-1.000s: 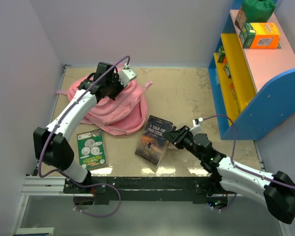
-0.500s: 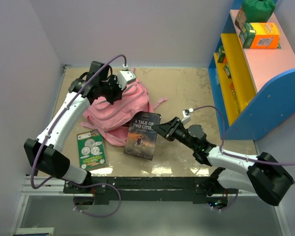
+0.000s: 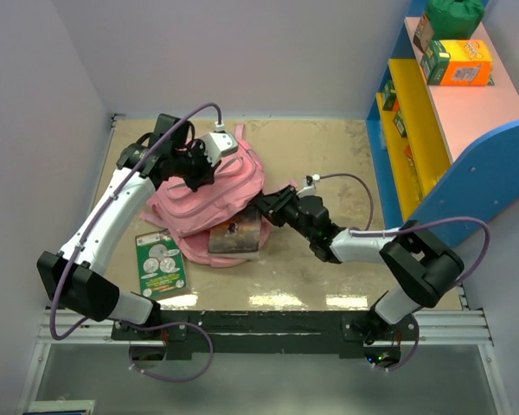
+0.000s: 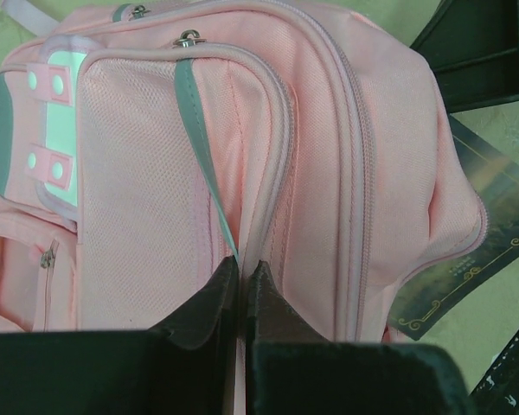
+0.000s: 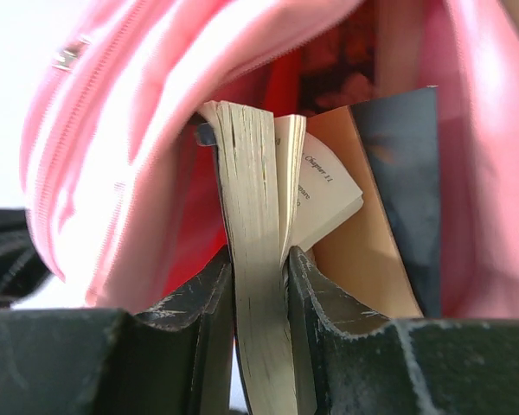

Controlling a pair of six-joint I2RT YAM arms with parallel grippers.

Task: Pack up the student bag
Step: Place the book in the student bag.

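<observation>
The pink student bag (image 3: 221,186) lies at the back left of the table, its mouth facing the front. My left gripper (image 3: 199,167) is shut, pinching a fold of the bag's fabric (image 4: 156,173) by the front pocket, and in the left wrist view the left gripper (image 4: 242,264) has its tips pressed together on the seam. My right gripper (image 3: 268,207) is shut on a dark paperback book (image 3: 235,236). The book's back end sits in the bag's open mouth. In the right wrist view the right gripper (image 5: 259,259) clamps the book's page block (image 5: 251,181), with the bag (image 5: 112,130) around it.
A green booklet (image 3: 162,262) lies flat on the table at the near left of the bag. A blue and yellow shelf unit (image 3: 441,130) with boxes stands along the right side. Walls close the left and back.
My right arm has carried the book leftward from the table's middle into the bag's mouth. The left gripper has stayed shut on the bag, pulling it slightly toward the front.
</observation>
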